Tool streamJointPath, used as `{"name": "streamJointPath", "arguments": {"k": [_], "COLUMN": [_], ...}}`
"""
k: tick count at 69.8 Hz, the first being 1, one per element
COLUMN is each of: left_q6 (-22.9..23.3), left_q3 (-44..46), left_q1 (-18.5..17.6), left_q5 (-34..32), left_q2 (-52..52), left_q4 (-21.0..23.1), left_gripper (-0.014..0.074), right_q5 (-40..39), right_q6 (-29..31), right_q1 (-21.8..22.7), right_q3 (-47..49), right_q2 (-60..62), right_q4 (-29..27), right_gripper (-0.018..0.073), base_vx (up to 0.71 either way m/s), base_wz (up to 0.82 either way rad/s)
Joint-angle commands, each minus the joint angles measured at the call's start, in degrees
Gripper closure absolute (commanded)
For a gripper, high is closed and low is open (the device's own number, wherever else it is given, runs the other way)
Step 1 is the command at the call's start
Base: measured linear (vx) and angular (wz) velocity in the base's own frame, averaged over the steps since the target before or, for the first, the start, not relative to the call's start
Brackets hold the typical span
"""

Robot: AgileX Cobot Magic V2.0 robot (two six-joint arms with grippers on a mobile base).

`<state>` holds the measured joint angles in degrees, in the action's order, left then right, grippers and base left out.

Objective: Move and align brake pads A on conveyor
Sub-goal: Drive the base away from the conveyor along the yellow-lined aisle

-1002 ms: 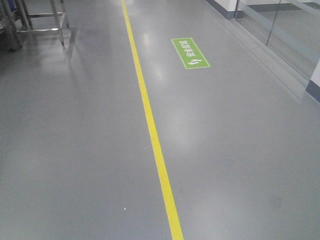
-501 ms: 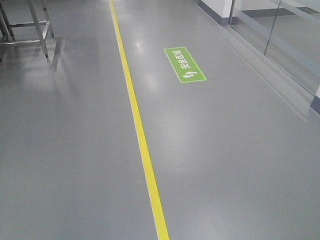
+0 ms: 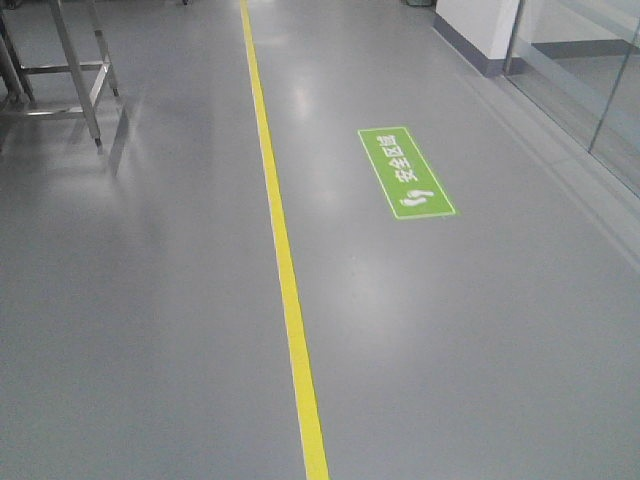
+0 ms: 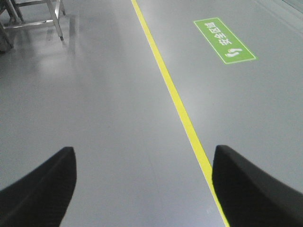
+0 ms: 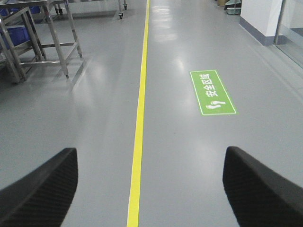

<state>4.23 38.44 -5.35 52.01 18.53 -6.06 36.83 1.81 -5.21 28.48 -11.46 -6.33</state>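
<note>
Neither the brake pads A nor the conveyor lies within any of the three views; all three look onto open shop floor. Left gripper [image 4: 144, 153], seen from its wrist camera: the two dark, textured fingers [image 4: 42, 189] enter at the lower corners of the frame, spread wide, with only bare floor between them and nothing in their grasp. Right gripper [image 5: 150, 153], from its own wrist camera: likewise spread wide, its fingers [image 5: 258, 189] at the lower corners, holding nothing. Beneath both is a smooth grey floor [image 3: 150, 300], glossy enough to carry pale reflections of light. A yellow line [image 3: 285, 270] runs along it from near to far, meeting the inner edge of the lower-right finger in the left wrist view and passing between the two fingers in the right wrist view. To the right of the line, apart from it, lies a green rectangular floor marking [image 3: 406, 172] bearing white characters and white footprints. To the left of the line, at the far upper corner, stand the legs and cross-bars of a steel frame [image 3: 75, 70]; the right wrist view shows a blue crate [image 5: 16, 35] among such frames. At the far right rise a white wall [image 3: 480, 20] with dark skirting and a glass partition [image 3: 590, 80].
</note>
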Motion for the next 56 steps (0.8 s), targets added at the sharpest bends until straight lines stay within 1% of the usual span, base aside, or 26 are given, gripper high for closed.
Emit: {"name": "streamJointPath", "arguments": {"k": [1, 56], "left_q6": [-0.12, -0.12], "left_q3": [1.36, 1.36], "left_q1": [-0.11, -0.11], "left_q5": [-3.93, -3.97], "left_q2": [0.55, 0.62], "left_q4": [-0.02, 0.02], "left_gripper": [0.0048, 0.0048], "right_q5": [-4.12, -4.12], "right_q6": [-0.01, -0.01], "right_q1": [0.24, 0.24], "right_q3": [1.52, 1.52], "right_q2": [-0.95, -0.95], "right_q4": [0.02, 0.02], "right_gripper": [-0.003, -0.003], "base_vx": [0.87, 0.88], "base_wz": [0.09, 0.14]}}
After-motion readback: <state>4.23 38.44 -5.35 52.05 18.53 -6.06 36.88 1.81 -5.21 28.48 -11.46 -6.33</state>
